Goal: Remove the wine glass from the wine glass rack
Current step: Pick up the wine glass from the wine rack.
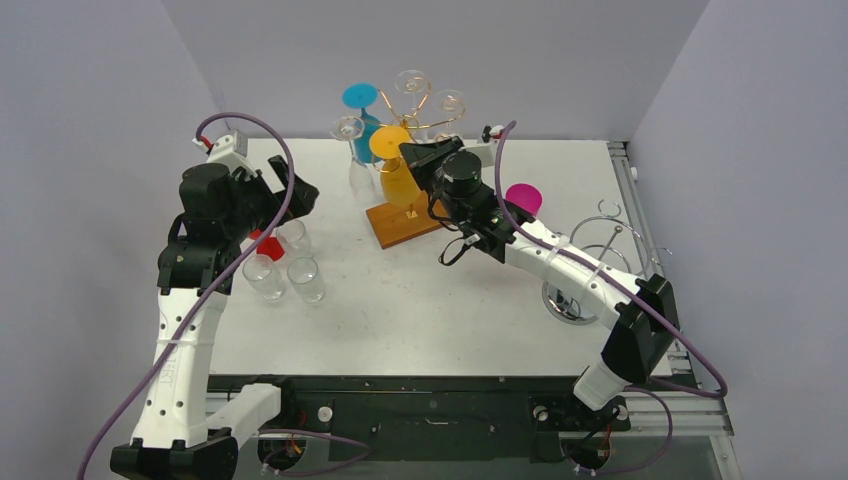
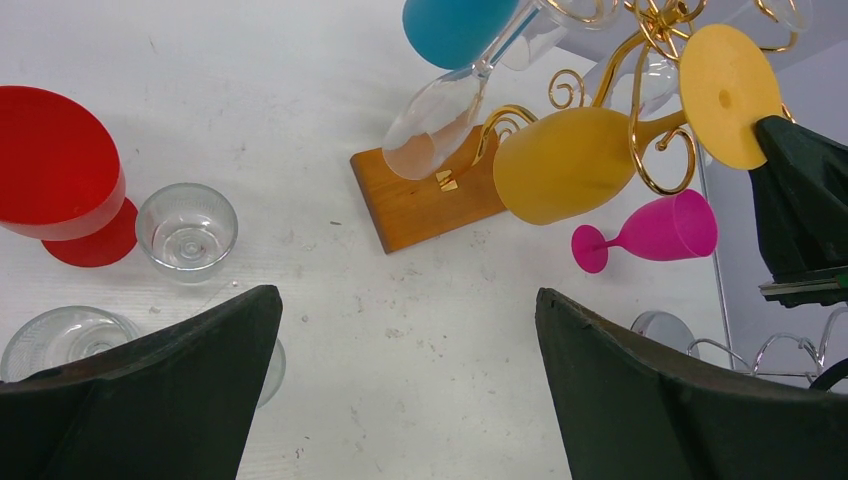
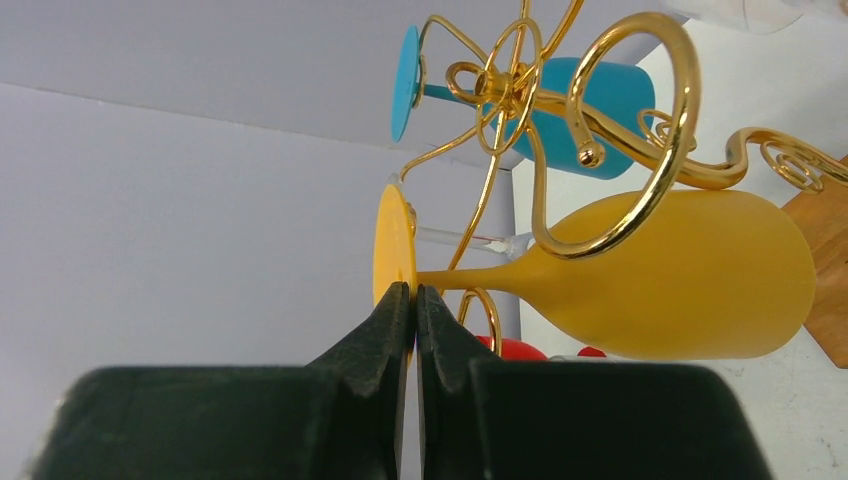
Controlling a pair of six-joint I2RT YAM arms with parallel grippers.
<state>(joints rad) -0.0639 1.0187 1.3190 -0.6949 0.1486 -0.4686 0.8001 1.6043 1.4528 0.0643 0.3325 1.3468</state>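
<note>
The wine glass rack (image 1: 405, 222), gold wire on a brown wooden base, stands at the back middle of the table. A yellow wine glass (image 1: 400, 183) hangs from one curled arm with its bowl down. My right gripper (image 1: 410, 152) is shut on the rim of its round foot. In the right wrist view the fingers (image 3: 413, 290) pinch the yellow disc, and the stem runs through a gold curl (image 3: 592, 155) to the bowl (image 3: 680, 275). My left gripper (image 2: 405, 293) is wide open over bare table left of the rack, holding nothing.
A blue glass (image 1: 360, 97) and four clear glasses (image 1: 411, 82) also hang on the rack. A pink glass (image 1: 523, 198) stands right of it, near a chrome wire stand (image 1: 590, 260). A red glass (image 1: 268, 245) and clear glasses (image 1: 305, 278) stand under the left arm.
</note>
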